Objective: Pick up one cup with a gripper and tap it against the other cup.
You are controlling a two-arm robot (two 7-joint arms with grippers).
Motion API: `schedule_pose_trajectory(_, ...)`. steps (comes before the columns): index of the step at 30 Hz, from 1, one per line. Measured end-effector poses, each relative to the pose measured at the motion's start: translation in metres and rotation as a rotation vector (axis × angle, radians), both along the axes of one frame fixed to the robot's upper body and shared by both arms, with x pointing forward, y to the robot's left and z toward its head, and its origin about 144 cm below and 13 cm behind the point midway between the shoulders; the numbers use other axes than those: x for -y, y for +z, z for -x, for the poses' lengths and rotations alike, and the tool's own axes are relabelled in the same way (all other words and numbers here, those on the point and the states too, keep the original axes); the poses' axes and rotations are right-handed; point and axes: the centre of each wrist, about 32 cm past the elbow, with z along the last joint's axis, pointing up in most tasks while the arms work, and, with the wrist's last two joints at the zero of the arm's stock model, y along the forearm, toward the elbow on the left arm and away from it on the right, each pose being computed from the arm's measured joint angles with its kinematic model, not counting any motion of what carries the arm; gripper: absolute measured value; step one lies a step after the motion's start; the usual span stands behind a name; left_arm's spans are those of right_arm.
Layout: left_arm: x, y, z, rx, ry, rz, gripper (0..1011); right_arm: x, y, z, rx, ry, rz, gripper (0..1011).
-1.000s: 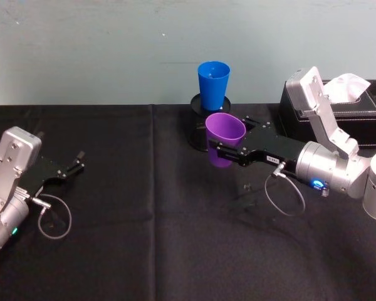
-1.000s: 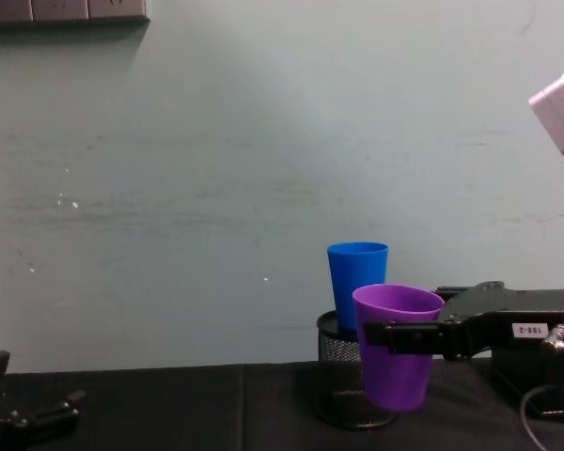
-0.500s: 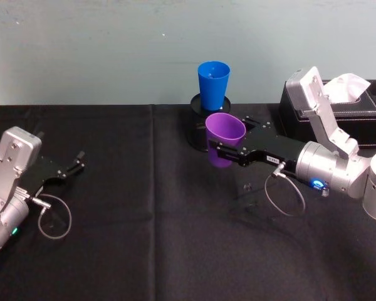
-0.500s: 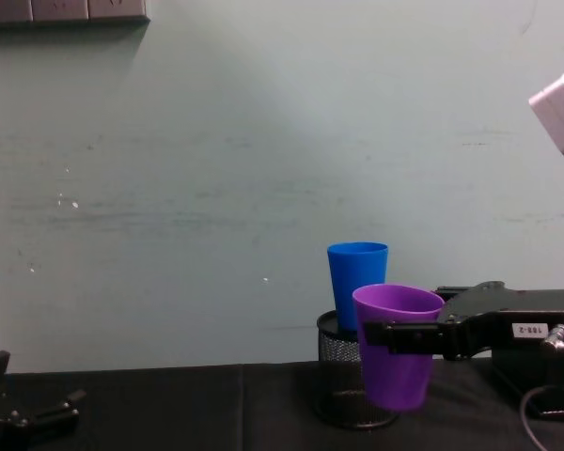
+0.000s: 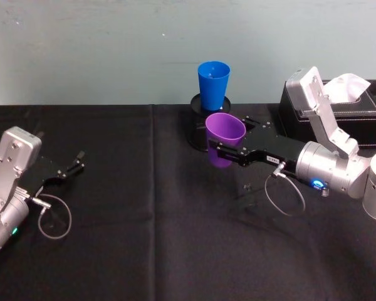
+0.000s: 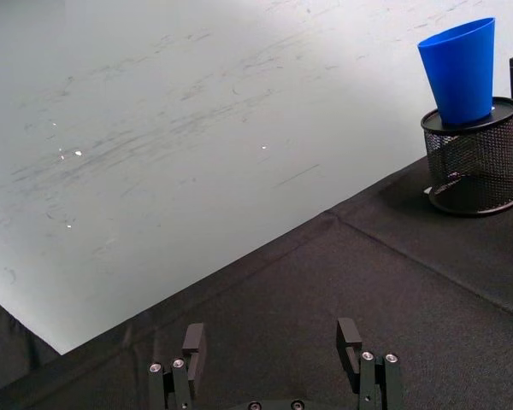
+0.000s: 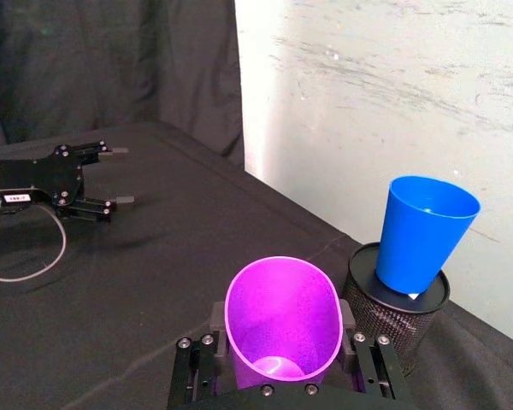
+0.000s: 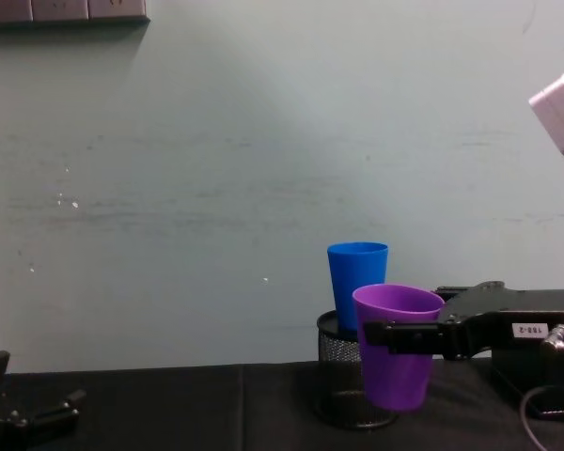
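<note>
My right gripper (image 5: 220, 150) (image 8: 395, 335) is shut on the purple cup (image 5: 224, 138) (image 7: 282, 320) (image 8: 396, 357), holding it upright above the black cloth. Just behind it the blue cup (image 5: 213, 84) (image 7: 421, 232) (image 8: 357, 285) (image 6: 462, 70) stands on top of a black wire-mesh pen holder (image 5: 197, 128) (image 7: 397, 319) (image 6: 474, 167). In the chest view the purple cup overlaps the blue one's lower right side; whether they touch I cannot tell. My left gripper (image 5: 75, 164) (image 6: 275, 345) rests open near the table's left side, far from both cups.
A black tissue box (image 5: 354, 116) with a white tissue stands at the back right, behind my right arm. Black cloth covers the table (image 5: 150, 238), and a pale wall runs directly behind the cups.
The purple cup has stayed still in my right gripper. The left arm has not moved.
</note>
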Motion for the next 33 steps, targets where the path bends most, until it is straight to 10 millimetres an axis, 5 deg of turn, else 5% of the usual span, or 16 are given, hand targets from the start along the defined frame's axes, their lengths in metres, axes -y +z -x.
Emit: schedule_pose_trajectory(33, 0.0000, 0.0000, 0.0000, 0.000, 0.000, 0.000, 1000, 0.0000, 0.0000, 0.0000, 0.000, 0.000, 0.000, 718)
